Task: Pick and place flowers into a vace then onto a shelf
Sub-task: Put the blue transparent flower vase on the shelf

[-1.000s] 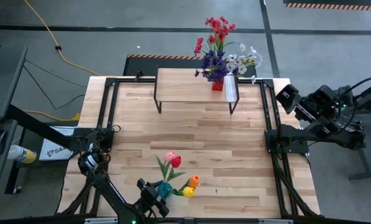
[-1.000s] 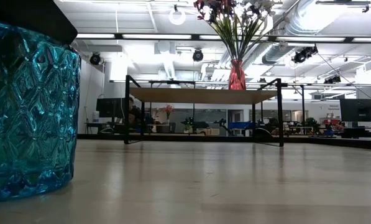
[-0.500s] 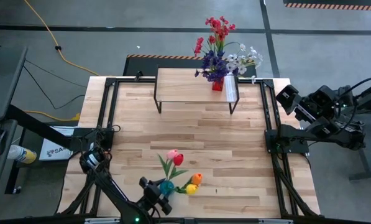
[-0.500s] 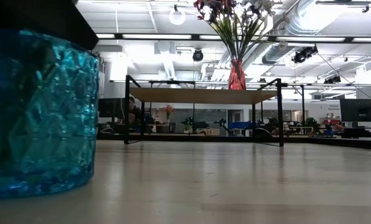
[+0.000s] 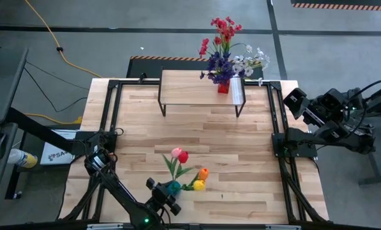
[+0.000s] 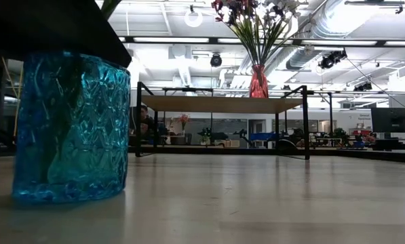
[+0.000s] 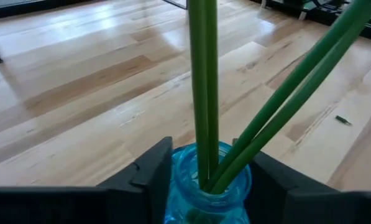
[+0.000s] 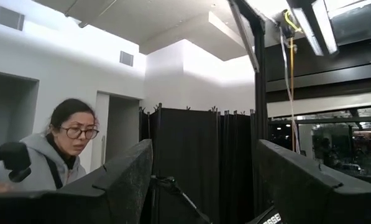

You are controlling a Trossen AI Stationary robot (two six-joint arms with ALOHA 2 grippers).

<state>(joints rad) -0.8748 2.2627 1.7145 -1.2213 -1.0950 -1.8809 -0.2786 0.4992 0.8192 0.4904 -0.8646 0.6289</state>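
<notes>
Four tulips stand in a blue glass vase; left gripper clasps the vase between its fingers, stems rising just ahead of them; vase has shifted rightward since half a second ago; shelf far off, bearing a red vase of sprigs; right gripper parked off-table, fingers spread wide; "SSE" legible by one finger.

Tulips in vase, before shelf

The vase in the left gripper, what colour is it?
Blue vase, clearest in the low view.
</notes>
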